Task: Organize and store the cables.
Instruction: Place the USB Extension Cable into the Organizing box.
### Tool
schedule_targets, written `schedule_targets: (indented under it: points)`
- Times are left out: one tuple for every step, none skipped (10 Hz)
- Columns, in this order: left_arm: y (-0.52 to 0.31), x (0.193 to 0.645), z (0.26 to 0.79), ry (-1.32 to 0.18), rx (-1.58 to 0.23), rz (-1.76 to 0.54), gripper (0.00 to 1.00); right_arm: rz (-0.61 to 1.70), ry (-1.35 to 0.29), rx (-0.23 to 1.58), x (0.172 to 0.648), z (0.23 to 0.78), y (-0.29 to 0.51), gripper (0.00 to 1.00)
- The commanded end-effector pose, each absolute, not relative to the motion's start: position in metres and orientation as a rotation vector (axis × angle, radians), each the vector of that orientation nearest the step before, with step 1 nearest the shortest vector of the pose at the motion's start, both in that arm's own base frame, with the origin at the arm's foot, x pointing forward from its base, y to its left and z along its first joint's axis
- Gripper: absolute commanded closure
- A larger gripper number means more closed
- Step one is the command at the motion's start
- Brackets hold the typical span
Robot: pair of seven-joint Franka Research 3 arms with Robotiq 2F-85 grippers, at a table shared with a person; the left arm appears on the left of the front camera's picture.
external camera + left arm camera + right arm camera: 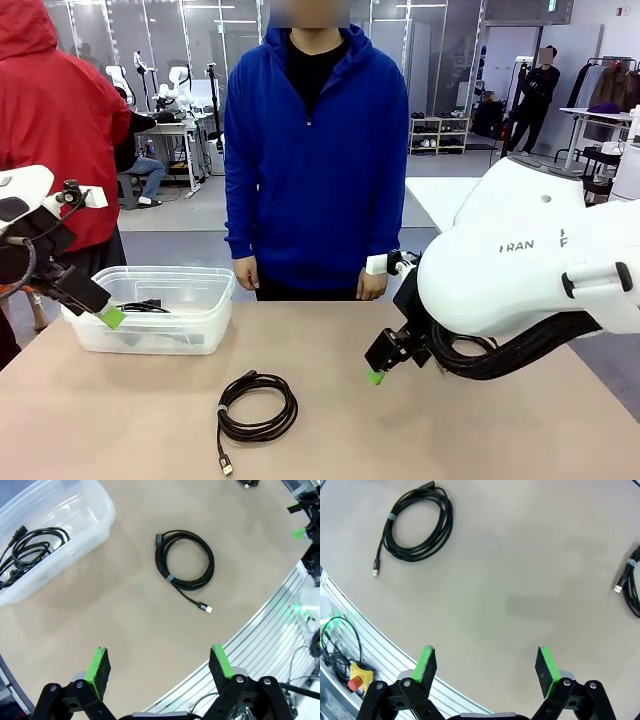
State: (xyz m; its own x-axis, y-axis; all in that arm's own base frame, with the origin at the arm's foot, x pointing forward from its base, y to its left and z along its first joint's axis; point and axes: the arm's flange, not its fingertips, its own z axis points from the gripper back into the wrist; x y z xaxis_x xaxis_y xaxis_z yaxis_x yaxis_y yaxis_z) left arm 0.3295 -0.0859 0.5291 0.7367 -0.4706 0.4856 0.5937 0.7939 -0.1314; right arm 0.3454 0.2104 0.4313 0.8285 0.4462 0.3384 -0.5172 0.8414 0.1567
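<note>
Cables of thin black cord (31,547) lie tangled in the clear plastic bin (225,285) at the robot's left, while one banded black coil (257,407) rests loose on the tan worktop (450,430) between the arms (another coil (632,582) peeks in at the right wrist view's edge). The left tool (159,655) and the right tool (485,655) both hover empty, jaws spread wide. A pinch on just one strand could pull the coil open, leaving its plug end to snag on the bin's rim.

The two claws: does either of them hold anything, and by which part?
Nothing is held. The left claw and the right claw are both open and empty; the coiled cable lies loose on the table.
</note>
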Motion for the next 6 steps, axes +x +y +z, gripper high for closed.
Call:
schedule_targets:
  points:
    - [-0.088, 0.33, 0.528, -0.446, -0.283, -0.593, 0.0, 0.515, -0.3, 0.247, 0.346, 0.432, 0.209, 0.0]
    - [-0.113, 0.345, 0.509, -0.278, -0.44, -0.194, 0.0, 0.655, -0.447, 0.328, 0.343, 0.452, 0.172, 0.0]
    - [-0.138, 0.35, 0.492, -0.205, -0.457, -0.16, 0.0, 0.736, -0.456, 0.408, 0.334, 0.466, 0.132, 0.0]
    - [-0.15, 0.353, 0.482, -0.188, -0.39, -0.098, 0.0, 0.73, -0.49, 0.469, 0.327, 0.476, 0.092, 0.0]
    - [-0.157, 0.352, 0.483, -0.213, -0.372, -0.043, 0.0, 0.757, -0.52, 0.52, 0.314, 0.485, 0.059, 0.0]
    - [-0.168, 0.35, 0.482, -0.203, -0.332, -0.022, 0.0, 0.807, -0.521, 0.553, 0.301, 0.487, 0.029, 0.0]
